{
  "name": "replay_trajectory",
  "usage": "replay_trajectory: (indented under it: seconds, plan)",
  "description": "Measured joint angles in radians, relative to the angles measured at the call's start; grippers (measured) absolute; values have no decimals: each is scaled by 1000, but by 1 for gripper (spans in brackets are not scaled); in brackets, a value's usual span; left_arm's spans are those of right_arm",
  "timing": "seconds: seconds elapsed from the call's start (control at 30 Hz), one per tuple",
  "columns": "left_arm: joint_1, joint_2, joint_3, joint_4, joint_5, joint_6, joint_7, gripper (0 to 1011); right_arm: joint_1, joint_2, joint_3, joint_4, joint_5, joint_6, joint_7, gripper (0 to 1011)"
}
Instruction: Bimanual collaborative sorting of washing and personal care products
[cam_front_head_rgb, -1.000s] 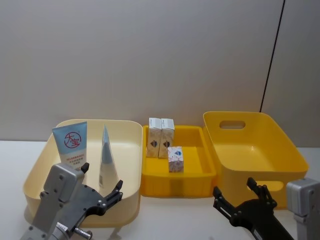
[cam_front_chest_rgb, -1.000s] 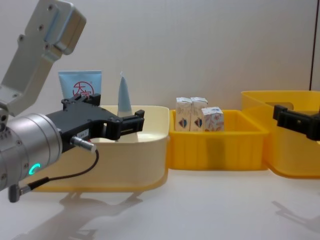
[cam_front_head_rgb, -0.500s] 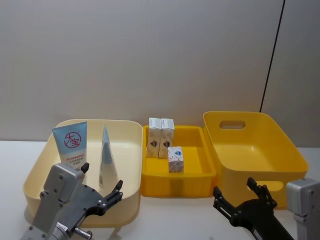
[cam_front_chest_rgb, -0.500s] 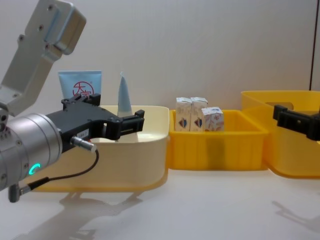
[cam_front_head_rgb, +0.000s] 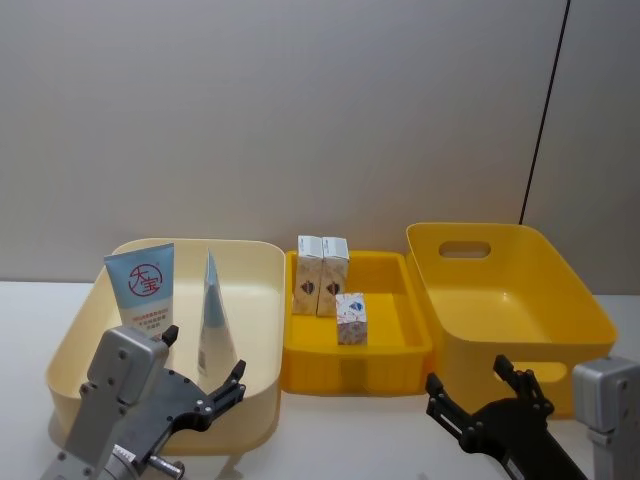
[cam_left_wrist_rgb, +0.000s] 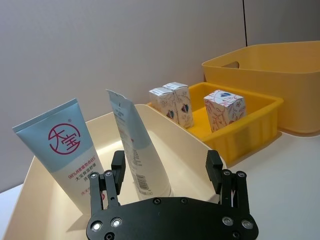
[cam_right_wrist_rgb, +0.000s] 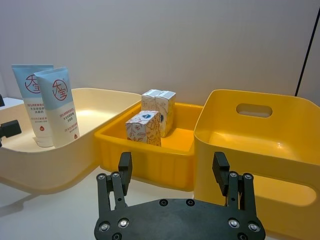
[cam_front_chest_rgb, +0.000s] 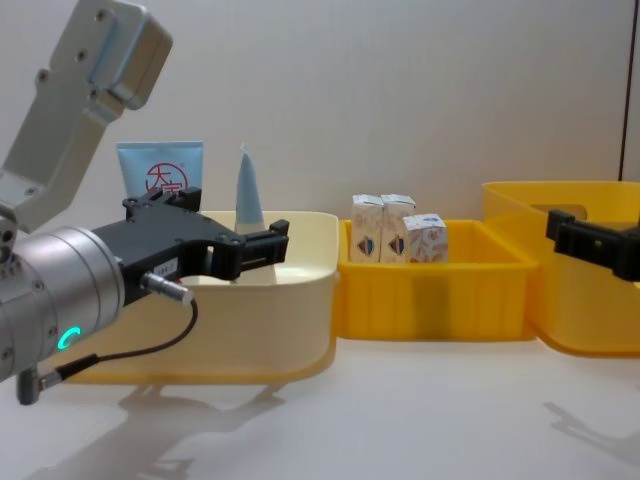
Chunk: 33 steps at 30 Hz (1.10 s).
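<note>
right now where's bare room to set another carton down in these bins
The large yellow bin on the right is bare throughout. The middle tray is free on its right half, beside the front carton. Crowded: the cream bin, with two tubes and the left gripper at its front. The right gripper hangs before the large yellow bin.

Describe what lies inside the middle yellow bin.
Three small white cartons: a left back carton and right back carton standing side by side, and a front carton. The floor of the middle bin is mostly bare.
</note>
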Motion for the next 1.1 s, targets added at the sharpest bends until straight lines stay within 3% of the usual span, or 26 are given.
replay_trajectory:
  seconds: [0.2, 0.5, 0.63, 0.9, 1.1]
  plan:
    - [0, 0, 0, 0, 0, 0, 0, 1003, 0, -12, -13, -2, -10, 11, -6, 1001]
    - [0, 0, 0, 0, 0, 0, 0, 1003, 39, -43, -73, 12, -55, 85, -18, 1001]
    - [0, 0, 0, 0, 0, 0, 0, 1003, 46, -42, -81, 13, -65, 102, -18, 1001]
    - [0, 0, 0, 0, 0, 0, 0, 1003, 23, -33, -51, 9, -62, 73, -13, 1001]
    - [0, 0, 0, 0, 0, 0, 0, 1003, -29, -30, 3, 0, -19, 8, 2, 1001]
